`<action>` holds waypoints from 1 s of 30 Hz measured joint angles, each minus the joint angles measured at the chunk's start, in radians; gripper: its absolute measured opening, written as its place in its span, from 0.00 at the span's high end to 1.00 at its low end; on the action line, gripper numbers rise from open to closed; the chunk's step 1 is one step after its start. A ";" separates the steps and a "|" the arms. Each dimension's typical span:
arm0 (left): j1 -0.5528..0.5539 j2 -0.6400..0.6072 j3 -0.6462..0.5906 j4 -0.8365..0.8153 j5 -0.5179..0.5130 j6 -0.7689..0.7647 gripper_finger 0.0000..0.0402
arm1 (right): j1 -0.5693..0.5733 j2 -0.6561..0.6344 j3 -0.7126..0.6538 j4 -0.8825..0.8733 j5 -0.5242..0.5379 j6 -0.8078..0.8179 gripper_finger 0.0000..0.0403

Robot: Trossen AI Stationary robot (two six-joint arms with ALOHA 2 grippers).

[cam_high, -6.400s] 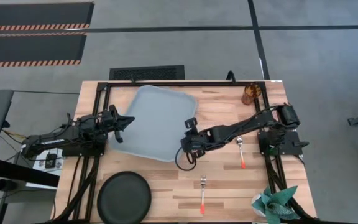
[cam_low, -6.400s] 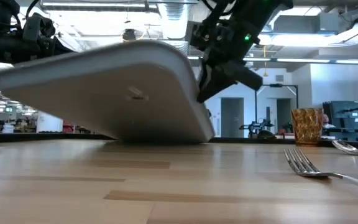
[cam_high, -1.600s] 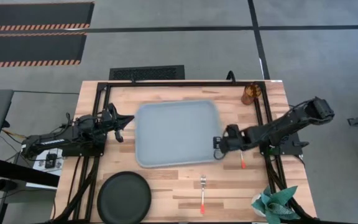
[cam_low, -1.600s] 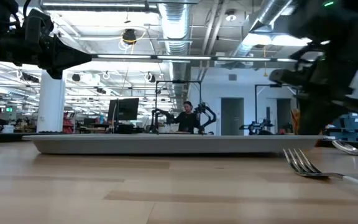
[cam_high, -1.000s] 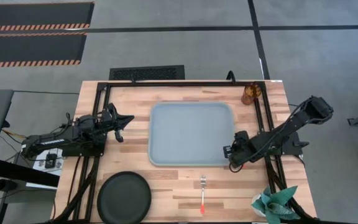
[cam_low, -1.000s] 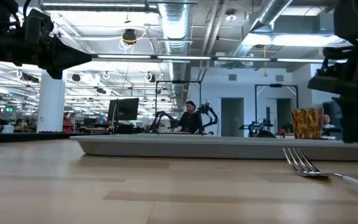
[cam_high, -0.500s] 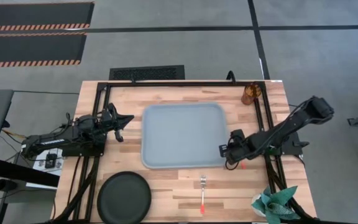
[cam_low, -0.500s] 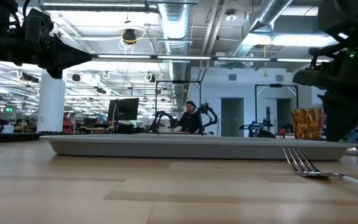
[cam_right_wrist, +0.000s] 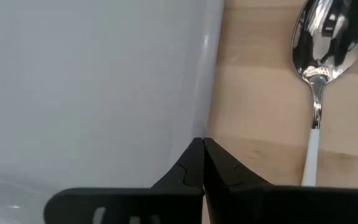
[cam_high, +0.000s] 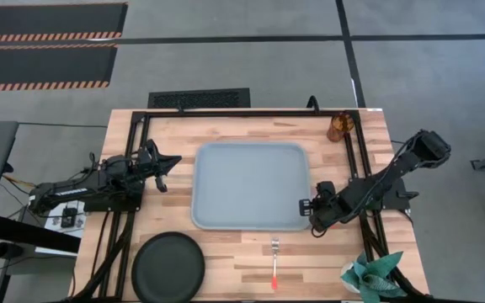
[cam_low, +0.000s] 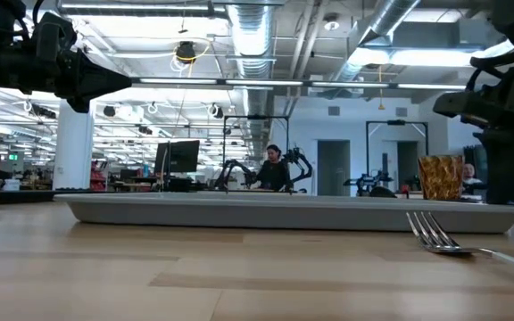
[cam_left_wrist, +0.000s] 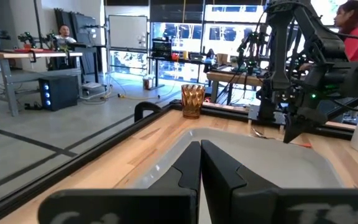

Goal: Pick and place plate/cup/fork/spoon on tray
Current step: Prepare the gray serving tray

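The pale blue-grey tray (cam_high: 251, 185) lies flat on the table's middle. My right gripper (cam_high: 311, 208) is shut on its right rim near the near right corner (cam_right_wrist: 201, 144). The spoon (cam_right_wrist: 325, 37) lies just right of the tray, mostly hidden under my right arm in the high view. The fork (cam_high: 274, 261) lies near the front edge, tines toward the tray. The amber cup (cam_high: 338, 128) stands at the far right. The black plate (cam_high: 168, 268) rests at the near left. My left gripper (cam_high: 172, 162) is shut and empty, in the air left of the tray. My right gripper has its two fingers shut on the tray's right rim (cam_right_wrist: 211, 118), close to the near right corner. It comes from the table's right, slanting down. The tray lies flat on the table. The fingers hide how far the rim reaches between them.
A teal leafy thing (cam_high: 370, 278) stands at the near right corner. Black frame rails (cam_high: 356, 160) run along the table's left, right and far sides. People show in the room beyond the table (cam_low: 275, 165).
My right gripper has drawn the tray a little toward the table's right. The tray has come down flat on the wood and has turned slightly. My left arm has kept still.
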 joint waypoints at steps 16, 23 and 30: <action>0.000 0.000 0.000 0.001 0.000 -0.003 1.00 | -0.034 -0.001 -0.001 0.003 -0.035 -0.182 0.94; 0.000 0.000 0.000 0.002 0.000 -0.004 1.00 | -0.034 -0.034 -0.004 -0.006 -0.043 -0.213 0.90; 0.000 0.000 0.000 0.002 0.000 -0.004 1.00 | -0.034 -0.072 0.006 -0.043 -0.051 -0.239 0.76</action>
